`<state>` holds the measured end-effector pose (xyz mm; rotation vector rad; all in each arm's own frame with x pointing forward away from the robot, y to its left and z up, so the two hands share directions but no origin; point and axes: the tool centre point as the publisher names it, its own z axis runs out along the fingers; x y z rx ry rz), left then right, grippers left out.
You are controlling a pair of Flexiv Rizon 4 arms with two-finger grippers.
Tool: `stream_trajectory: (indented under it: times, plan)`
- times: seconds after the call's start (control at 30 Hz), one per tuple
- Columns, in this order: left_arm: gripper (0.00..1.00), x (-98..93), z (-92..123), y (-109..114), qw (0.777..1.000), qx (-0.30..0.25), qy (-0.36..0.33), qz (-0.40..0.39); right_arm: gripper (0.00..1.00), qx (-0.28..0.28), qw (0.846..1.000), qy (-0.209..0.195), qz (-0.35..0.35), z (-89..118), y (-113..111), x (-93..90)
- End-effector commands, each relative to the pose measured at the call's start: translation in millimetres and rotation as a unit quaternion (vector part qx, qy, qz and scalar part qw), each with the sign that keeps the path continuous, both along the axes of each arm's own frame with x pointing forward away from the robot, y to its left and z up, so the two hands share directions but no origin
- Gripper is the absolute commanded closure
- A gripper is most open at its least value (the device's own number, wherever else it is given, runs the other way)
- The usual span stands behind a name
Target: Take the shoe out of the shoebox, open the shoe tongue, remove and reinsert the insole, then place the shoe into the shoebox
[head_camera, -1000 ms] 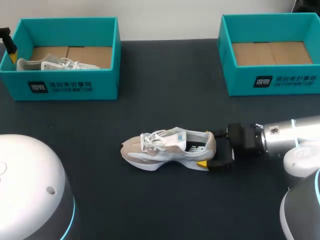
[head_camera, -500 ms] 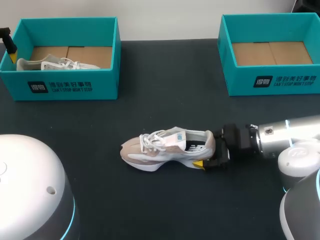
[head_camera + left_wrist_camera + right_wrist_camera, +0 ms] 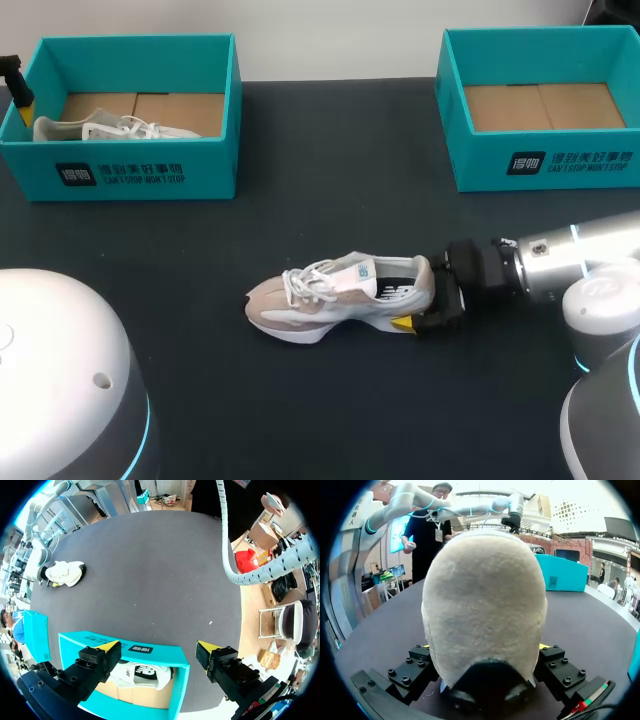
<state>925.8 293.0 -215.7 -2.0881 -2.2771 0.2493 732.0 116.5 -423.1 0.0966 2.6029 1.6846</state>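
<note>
Left to right:

- Our left gripper (image 3: 157, 647): fingers spread, hanging over the teal cardboard shoebox (image 3: 140, 170) on the left, which holds a white lace-up shoe (image 3: 110, 128).
- Beige-and-white suede sneaker (image 3: 335, 295): out of its box, upright on the dark table (image 3: 330, 200) at mid-table, toe pointing left.
- Our right gripper (image 3: 415, 297): over the last second it has closed in on the sneaker, which has shifted slightly right. Its fingers now pinch the heel from both sides. We judge the sneaker braced for tongue work.
- Second teal shoebox (image 3: 545, 160), far right: no shoe in it.

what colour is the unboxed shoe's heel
Beige; the white-soled sneaker's heel shows best in the right wrist view.
</note>
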Motion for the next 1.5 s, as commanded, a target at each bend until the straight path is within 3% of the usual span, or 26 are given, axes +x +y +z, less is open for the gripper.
stream_trajectory:
  times: [0.03,0.83,0.9,1.03,1.1,1.2,1.23,1.3,1.33,1.37,1.4,1.5]
  plan:
    - [0.00,-1.2,0.2,0.1,1.000,0.001,-0.001,0.000,1.00,-0.001,1.000,0.001,0.001,-3.3,1.8,4.2]
    - [0.00,-1.2,0.2,0.1,1.000,0.001,-0.001,0.000,1.00,-0.001,1.000,0.001,0.001,-3.3,1.8,4.2]
    - [0.00,-8.0,-1.6,-17.3,0.994,0.034,0.013,0.103,1.00,-0.001,1.000,0.001,0.001,-3.3,1.8,4.2]
    - [0.00,-21.0,3.8,-41.9,0.946,0.060,0.028,0.319,1.00,-0.001,1.000,0.001,0.001,-3.3,1.8,4.2]
    - [0.00,-24.7,2.2,-55.6,0.902,0.080,0.028,0.423,1.00,-0.001,1.000,0.001,0.001,-3.3,1.8,4.2]
    - [0.00,-33.6,2.7,-72.9,0.810,0.083,0.040,0.579,1.00,-0.001,1.000,0.001,0.001,-3.3,1.8,4.2]
    - [0.00,-39.7,4.7,-77.5,0.792,0.069,0.045,0.605,1.00,-0.001,1.000,0.001,0.001,-3.3,1.8,4.2]
    - [0.00,-50.5,7.0,-88.3,0.708,0.100,0.057,0.696,1.00,-0.001,1.000,0.001,0.001,-3.3,1.8,4.2]
    - [0.00,-58.0,8.1,-94.0,0.689,0.093,0.063,0.716,1.00,-0.001,1.000,0.001,0.001,-3.3,1.8,4.2]
    - [0.00,-65.5,7.8,-102.3,0.652,0.123,0.056,0.746,1.00,-0.001,1.000,0.001,0.001,-3.3,1.8,4.2]
    - [0.00,-74.7,9.0,-111.4,0.664,0.110,0.064,0.737,1.00,-0.001,1.000,0.001,0.001,-3.3,1.8,4.2]
    - [0.00,-74.7,9.0,-111.4,0.664,0.110,0.064,0.737,1.00,-0.001,1.000,0.001,0.001,-3.3,1.8,4.2]
